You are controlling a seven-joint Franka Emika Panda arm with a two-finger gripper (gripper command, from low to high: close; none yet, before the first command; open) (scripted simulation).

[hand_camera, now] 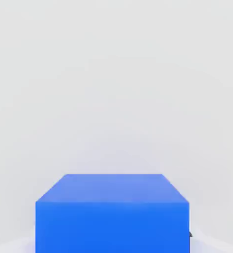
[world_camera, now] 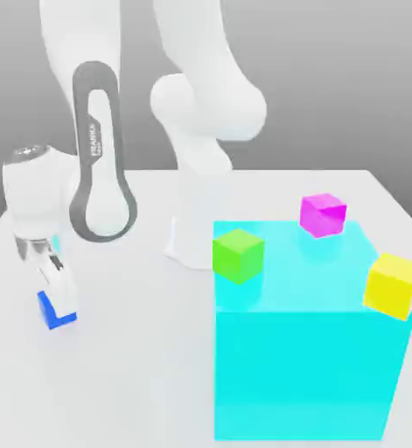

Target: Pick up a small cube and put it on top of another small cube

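The small cube point(world_camera: 48, 311) is plain blue and rests on the white table at the exterior view's left. My gripper point(world_camera: 57, 303) has come down over it from above, and one white finger point(world_camera: 61, 284) covers part of its face. In the hand view the small cube point(hand_camera: 112, 212) sits between the jaws, with a dark pad edge touching its side. The jaws look shut on it, and it still sits on the table.
A big cyan block point(world_camera: 301, 367) stands at the exterior view's right. On its top lie a green cube point(world_camera: 238, 255), a magenta cube point(world_camera: 323, 214) and a yellow cube point(world_camera: 393, 284) at its corner. The robot's white base point(world_camera: 196, 219) stands behind.
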